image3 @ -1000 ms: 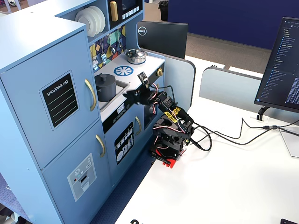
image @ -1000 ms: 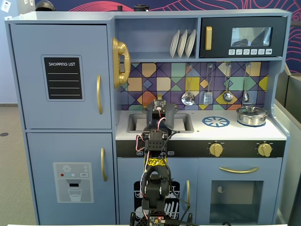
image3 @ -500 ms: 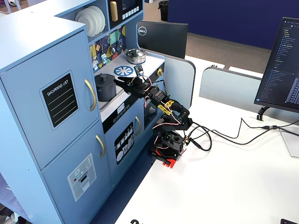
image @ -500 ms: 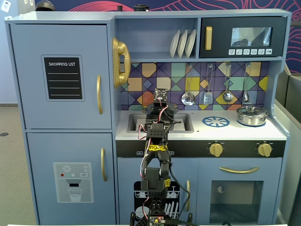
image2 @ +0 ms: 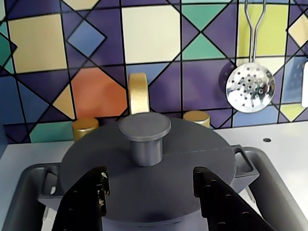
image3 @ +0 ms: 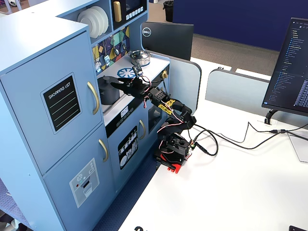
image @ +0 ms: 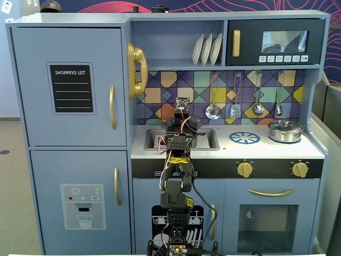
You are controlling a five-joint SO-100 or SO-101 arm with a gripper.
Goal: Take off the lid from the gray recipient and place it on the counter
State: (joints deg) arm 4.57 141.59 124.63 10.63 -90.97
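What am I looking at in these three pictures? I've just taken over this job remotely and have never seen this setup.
It is a small robot arm on a white table, reaching into a blue toy kitchen. One fixed view looks at the kitchen from the front, the other from the side, and the wrist view rides on the arm.

In the wrist view, the end effector is open, one finger on either side of the knob of the dark gray lid. The lid is on the gray pot, which sits in the sink. Nothing is held.

On the white counter are a blue burner mark and a shiny steel pan. A slotted spoon hangs on the tiled wall.
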